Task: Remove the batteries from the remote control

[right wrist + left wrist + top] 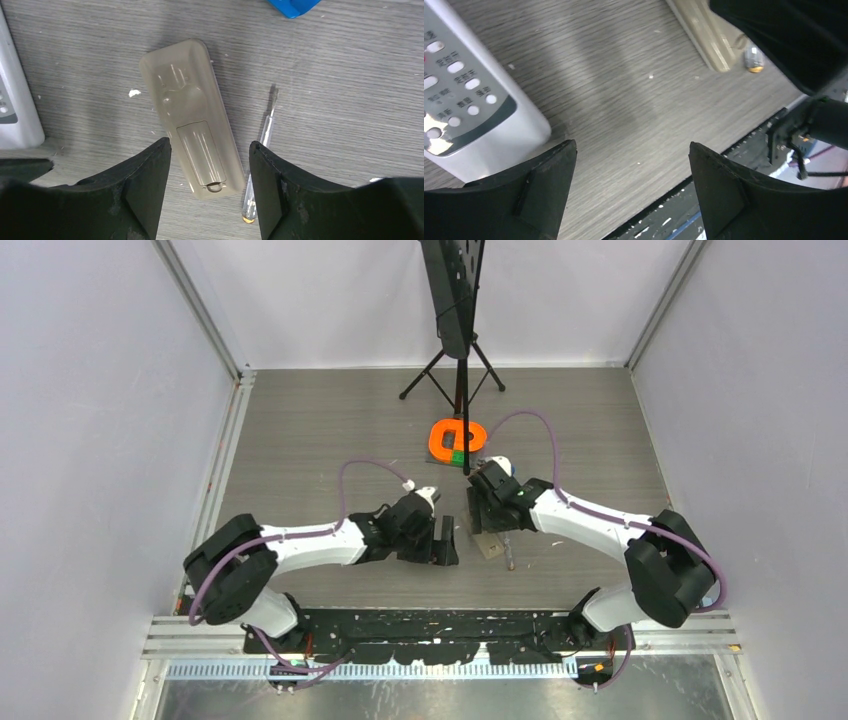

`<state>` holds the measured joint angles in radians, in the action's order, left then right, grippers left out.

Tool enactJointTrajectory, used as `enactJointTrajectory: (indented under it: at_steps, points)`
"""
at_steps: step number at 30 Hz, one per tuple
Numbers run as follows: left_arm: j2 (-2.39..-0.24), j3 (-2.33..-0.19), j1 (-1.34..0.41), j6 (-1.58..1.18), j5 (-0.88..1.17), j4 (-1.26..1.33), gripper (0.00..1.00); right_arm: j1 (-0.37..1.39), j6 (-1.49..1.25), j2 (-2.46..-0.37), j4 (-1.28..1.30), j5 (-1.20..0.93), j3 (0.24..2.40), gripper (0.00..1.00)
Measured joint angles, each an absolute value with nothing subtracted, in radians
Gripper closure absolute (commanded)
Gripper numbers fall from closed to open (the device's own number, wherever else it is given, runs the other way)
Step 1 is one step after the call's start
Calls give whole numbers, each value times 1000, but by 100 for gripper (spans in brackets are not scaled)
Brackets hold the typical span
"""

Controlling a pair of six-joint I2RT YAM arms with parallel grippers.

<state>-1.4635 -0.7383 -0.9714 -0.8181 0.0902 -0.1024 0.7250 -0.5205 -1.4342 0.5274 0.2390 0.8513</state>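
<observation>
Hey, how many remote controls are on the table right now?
2. The white remote, buttons up, lies beside the left gripper; the beige remote, back up with its cover on, lies below the right gripper. Others may be hidden.

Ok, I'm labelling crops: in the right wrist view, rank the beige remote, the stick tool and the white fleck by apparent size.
1. beige remote
2. stick tool, much thinner
3. white fleck, smallest

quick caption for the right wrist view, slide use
Open right gripper over the face-down beige remote, battery cover on, stick tool beside it
</observation>
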Motion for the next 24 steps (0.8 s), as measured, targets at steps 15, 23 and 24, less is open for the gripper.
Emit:
enactJointTrajectory:
  at_steps: [15,23,24]
  points:
    - [-1430,-685,-942,-907,-165,-184,14,718,-484,-1555,445,131,847,37]
    - [-1343,-648,-847,-870,-266,-328,8,780,-419,-1576,450,144,861,52]
    - [-1336,-648,-836,-863,-271,-341,8,802,-408,-1584,449,149,867,54]
